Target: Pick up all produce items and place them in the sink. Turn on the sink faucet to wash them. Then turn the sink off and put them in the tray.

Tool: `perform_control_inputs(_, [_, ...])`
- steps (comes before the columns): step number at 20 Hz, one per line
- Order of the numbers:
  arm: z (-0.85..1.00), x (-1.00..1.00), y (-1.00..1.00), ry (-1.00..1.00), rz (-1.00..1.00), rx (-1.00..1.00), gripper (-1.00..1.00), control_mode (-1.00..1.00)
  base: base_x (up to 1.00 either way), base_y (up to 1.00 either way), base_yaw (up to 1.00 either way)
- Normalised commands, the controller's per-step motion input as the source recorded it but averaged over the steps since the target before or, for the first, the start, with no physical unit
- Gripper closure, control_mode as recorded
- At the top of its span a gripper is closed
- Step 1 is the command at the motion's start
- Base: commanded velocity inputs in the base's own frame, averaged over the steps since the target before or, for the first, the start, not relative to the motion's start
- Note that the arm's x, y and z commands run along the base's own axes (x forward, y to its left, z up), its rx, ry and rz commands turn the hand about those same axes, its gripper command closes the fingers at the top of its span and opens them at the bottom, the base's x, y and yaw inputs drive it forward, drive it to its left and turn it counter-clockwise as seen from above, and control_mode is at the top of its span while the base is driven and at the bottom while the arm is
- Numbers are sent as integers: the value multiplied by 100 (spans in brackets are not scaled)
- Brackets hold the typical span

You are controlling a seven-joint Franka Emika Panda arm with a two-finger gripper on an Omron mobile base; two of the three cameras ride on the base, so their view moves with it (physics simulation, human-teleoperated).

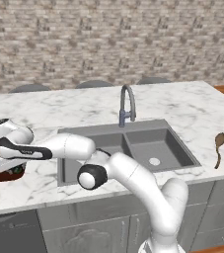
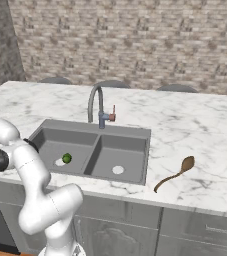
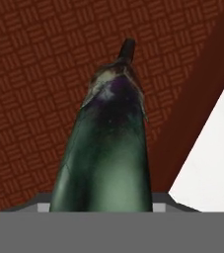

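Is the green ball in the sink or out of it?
In: the green ball sits in the sink's left basin, beside its pale drain.

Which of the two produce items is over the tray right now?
The dark oblong one, seen in the hand view over the reddish-brown tray. The bright green ball sits in the sink's left basin.

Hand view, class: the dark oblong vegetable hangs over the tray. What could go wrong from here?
1. The dark oblong vegetable sits near the tray rim beside white counter; released carelessly, it might roll out.
2. The green ball lies in the sink and could be forgotten.
3. The swinging arm might clip the faucet.
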Motion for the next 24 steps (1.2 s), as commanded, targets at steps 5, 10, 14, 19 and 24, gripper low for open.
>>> perform_control_inputs(5, [-2,13,22,0,0,0,100,-100,0,0,0])
perform_control_inputs(10, [-2,16,26,1,0,0,-100,-100,0,0,0])
perform_control_inputs(14, [0,3,10,0,0,0,-100,-100,0,0,0])
perform_control_inputs(19, [26,0,1,0,0,-2,-100,-100,0,0,0])
perform_control_inputs(24, [54,-1,0,0,0,-7,-100,-100,0,0,0])
